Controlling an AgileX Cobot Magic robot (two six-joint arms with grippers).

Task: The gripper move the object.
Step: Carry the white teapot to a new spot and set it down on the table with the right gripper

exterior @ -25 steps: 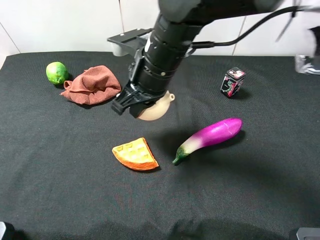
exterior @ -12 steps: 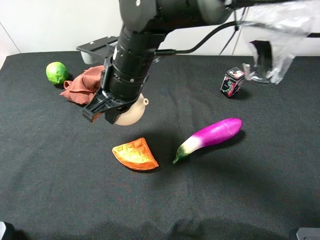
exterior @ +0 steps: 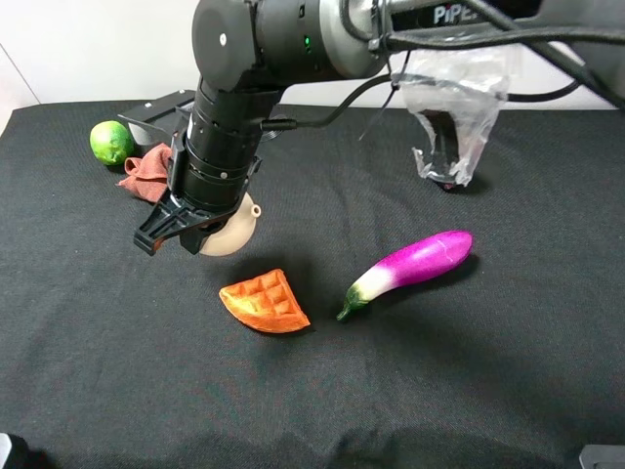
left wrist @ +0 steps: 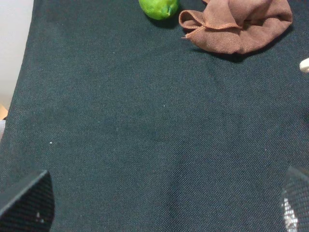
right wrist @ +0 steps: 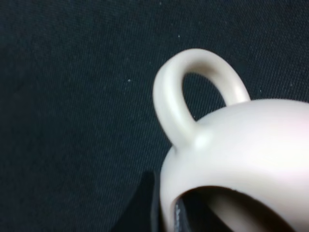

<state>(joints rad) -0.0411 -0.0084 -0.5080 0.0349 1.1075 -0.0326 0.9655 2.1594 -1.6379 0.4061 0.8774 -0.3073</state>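
Overhead, the right end effector (exterior: 181, 234) was pictured reaching across the middle to the left half of the black tabletop (exterior: 98, 352). Its black fingers were clamped on the cream-white cup (exterior: 230, 233). The cup was held tilted, with its small loop handle turned to the right. Whether the cup was clear of the tabletop could not be told. It was placed just in front of a crumpled brown cloth (exterior: 145, 168), between that cloth and an orange waffle piece (exterior: 265, 303) and apart from both. A green lime (exterior: 111, 143) was seen just beside the cloth at the far left. A purple eggplant (exterior: 410, 269) was laid near the waffle piece on its right, not touching it. Clear plastic wrap (exterior: 449, 107) was draped from the arm above the right rear of the tabletop.

From the right wrist camera, the cup (right wrist: 251, 145) was shown close up — its loop handle (right wrist: 193, 92) was raised against the dark cloth surface, and the brown-shadowed opening was only partly caught.

From the left wrist camera, the left end effector (left wrist: 159, 205) was shown spread wide over bare tabletop (left wrist: 145, 135), with only its fingertips (left wrist: 26, 205) caught at the frame's edge. The lime (left wrist: 158, 7) and the brown cloth (left wrist: 236, 24) were seen beyond it, side by side.
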